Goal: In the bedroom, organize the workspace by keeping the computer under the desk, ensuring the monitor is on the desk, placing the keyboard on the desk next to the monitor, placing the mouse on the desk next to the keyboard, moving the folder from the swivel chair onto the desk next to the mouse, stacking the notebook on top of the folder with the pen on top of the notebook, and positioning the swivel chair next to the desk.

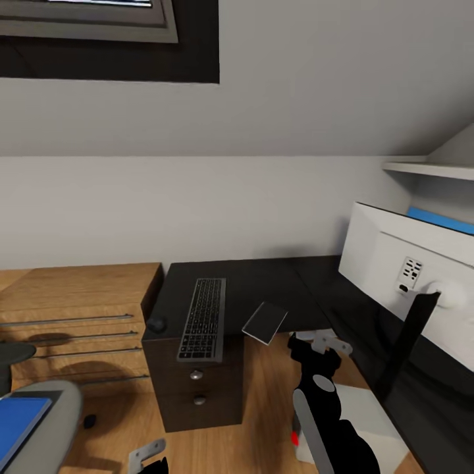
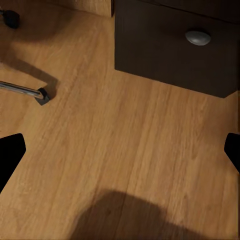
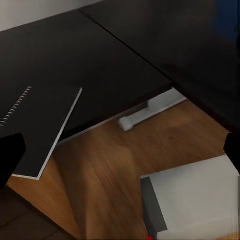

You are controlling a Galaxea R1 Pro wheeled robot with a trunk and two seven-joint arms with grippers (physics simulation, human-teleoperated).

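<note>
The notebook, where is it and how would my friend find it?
Find the black desk by the grey wall. On it a long keyboard lies above the drawers, and just beside that, toward the monitor, is the notebook. It is a small, flat, dark grey rectangle with no keys, and one corner pokes over the desk's edge.

Folder point(image 1: 20, 421) cut by frame edge

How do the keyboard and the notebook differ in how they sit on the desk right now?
The keyboard is long and keyed, lying roughly square to the desk; the notebook is small, plain-covered and turned at an angle. The keyboard's front end pokes only slightly past the desk's front edge, while a corner of the notebook overhangs the edge above the floor, plainest in the right wrist view. Both are dark, flat and lying on the desktop.
</note>
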